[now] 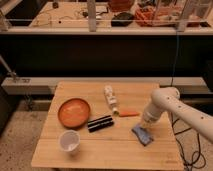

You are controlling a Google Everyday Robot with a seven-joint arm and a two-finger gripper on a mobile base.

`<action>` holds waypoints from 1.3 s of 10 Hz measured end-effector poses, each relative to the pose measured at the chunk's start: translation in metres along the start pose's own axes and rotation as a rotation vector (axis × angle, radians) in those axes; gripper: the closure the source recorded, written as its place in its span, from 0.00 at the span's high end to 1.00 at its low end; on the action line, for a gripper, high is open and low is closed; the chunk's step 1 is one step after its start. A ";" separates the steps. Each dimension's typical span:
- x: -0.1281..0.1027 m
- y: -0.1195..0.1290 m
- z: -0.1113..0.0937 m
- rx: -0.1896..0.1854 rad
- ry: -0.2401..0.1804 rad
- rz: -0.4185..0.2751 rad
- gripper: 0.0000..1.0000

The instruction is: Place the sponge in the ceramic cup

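Sponge (142,135): one, on the table (115,150). Gripper (146,123) just above it; its grip cannot be told. Ceramic cup (69,141): one, well apart. Between them: one black bar (100,123).

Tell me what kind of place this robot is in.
Probably a robotics lab or workshop: a cluttered workbench with cables at the back, a wooden table of loose test items, and the gripper just above the sponge on that table.
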 end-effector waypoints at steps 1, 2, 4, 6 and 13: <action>-0.002 0.001 -0.004 0.001 0.001 -0.011 0.47; -0.003 0.001 -0.010 0.000 0.001 -0.012 0.56; -0.005 0.000 -0.018 -0.001 -0.001 -0.010 0.59; -0.005 -0.001 -0.011 -0.002 -0.001 -0.012 0.42; -0.013 -0.003 -0.016 0.002 0.006 -0.060 0.55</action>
